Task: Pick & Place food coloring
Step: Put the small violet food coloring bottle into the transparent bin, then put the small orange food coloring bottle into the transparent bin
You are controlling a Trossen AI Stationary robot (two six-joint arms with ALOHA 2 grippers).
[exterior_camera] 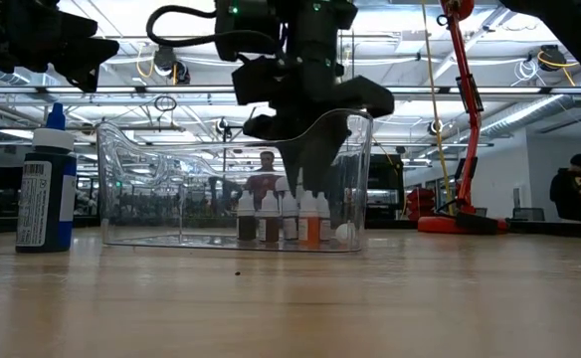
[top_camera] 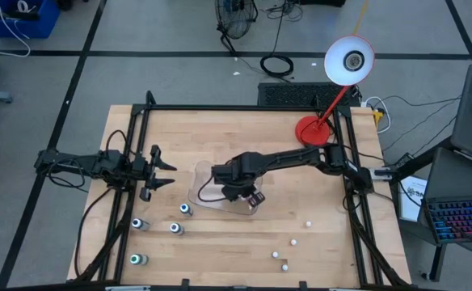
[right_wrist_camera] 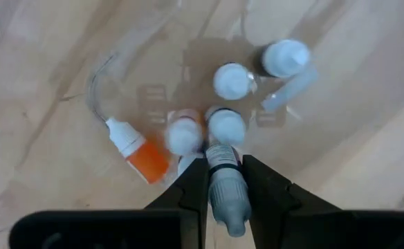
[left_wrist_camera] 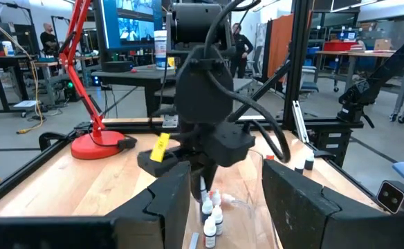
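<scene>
Down by the near edge of the counter [top_camera: 220,259], loose food coloring bottles [top_camera: 175,229] scattered on the left side, none in play. Over the clear tray [top_camera: 200,190] at mid-counter, right gripper [right_wrist_camera: 224,181] pinching a grey-capped bottle [right_wrist_camera: 224,190] between its fingers, poised just above the cluster already standing inside [right_wrist_camera: 223,104]. Risk right here: a descent onto those white caps, toppling the group like skittles (one orange bottle [right_wrist_camera: 136,151] lying on its side already). Tall tray wall [exterior_camera: 365,179] close too, so a clipped rim and a shoved tray look possible. Early release, and a tumbling bottle. Further off, left gripper [top_camera: 157,171] parked beside the tray, fingers spread, holding nothing.
</scene>
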